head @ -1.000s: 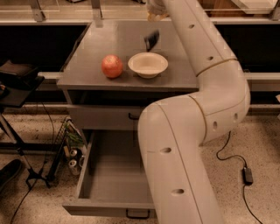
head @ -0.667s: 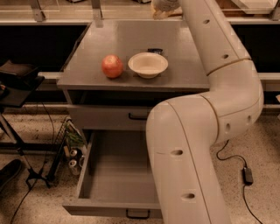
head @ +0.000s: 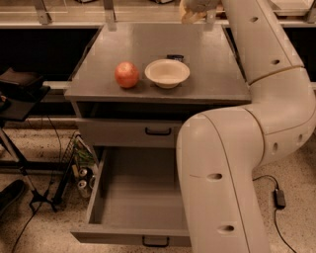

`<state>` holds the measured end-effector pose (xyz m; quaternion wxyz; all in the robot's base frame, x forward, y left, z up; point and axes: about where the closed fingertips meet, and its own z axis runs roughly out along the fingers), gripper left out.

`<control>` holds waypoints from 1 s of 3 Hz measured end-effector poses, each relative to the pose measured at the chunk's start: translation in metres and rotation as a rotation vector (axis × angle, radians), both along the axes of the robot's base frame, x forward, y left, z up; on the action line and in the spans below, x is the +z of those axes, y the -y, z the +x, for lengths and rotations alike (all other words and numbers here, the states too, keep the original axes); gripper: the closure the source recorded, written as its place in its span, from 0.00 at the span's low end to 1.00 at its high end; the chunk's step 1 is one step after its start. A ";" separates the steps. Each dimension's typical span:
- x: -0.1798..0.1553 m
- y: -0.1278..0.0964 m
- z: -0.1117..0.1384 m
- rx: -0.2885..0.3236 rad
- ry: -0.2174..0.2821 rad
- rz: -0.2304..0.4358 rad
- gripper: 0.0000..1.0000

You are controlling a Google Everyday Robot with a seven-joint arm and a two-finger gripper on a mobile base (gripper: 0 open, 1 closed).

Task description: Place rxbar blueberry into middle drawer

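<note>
Rxbar blueberry now behind bowl, hand above

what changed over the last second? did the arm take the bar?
The gripper moved slightly to the right along the far edge at the top of the view. It did not take the snack bar, which lies on the table behind the bowl. Unchanged: bowl, fruit, and the lower drawer, still pulled out.
</note>
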<state>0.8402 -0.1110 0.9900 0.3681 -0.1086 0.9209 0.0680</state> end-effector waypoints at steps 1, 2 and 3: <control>-0.016 -0.010 0.001 0.016 -0.036 -0.002 1.00; -0.039 -0.024 0.010 0.014 -0.066 0.007 1.00; -0.059 -0.038 0.020 0.000 -0.087 0.013 0.91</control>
